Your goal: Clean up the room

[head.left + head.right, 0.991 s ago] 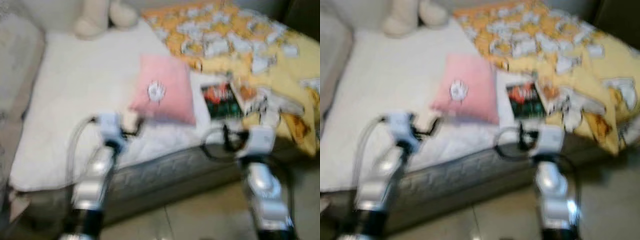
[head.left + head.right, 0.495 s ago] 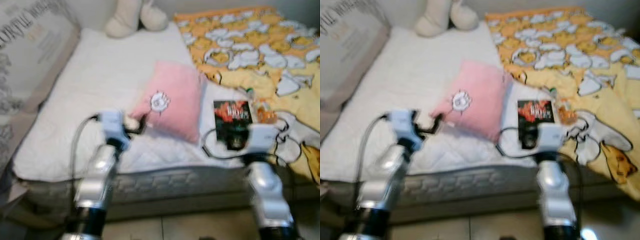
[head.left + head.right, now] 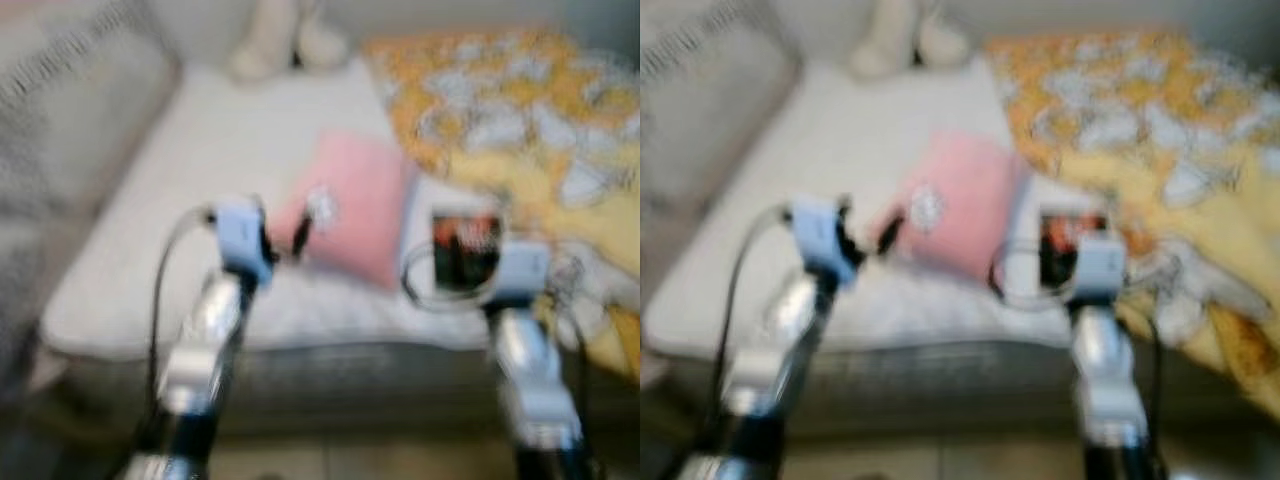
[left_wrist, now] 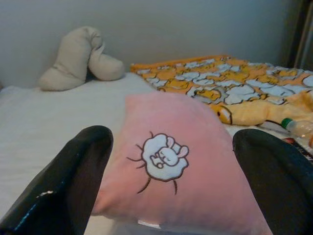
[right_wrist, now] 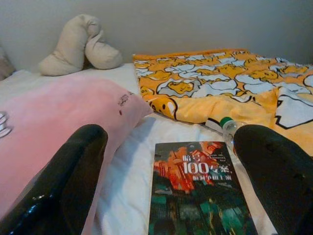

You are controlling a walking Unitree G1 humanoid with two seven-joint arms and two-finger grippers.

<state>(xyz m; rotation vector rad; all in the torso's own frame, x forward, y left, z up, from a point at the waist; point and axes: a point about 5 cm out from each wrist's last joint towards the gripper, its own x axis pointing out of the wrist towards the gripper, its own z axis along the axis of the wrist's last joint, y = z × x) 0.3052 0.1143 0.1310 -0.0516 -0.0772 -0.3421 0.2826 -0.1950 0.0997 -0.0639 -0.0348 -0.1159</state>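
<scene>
Both pincers hang released over the bed's (image 3: 150, 260) near edge — left pincer (image 4: 171, 181) facing the pink cushion (image 4: 171, 156), right pincer (image 5: 181, 186) facing the book (image 5: 200, 196). Its cover reads "100". A careless reach might knock the bottle (image 5: 229, 128) — or shove the book farther off.

The book (image 5: 198, 191) lying on the bed (image 5: 127, 196) is showing the number "100" in large white figures on its red-orange cover (the characters around the number are too small to read). The pink pillow (image 4: 171, 161) is carrying a bunny drawing and small dark lettering near a corner.
</scene>
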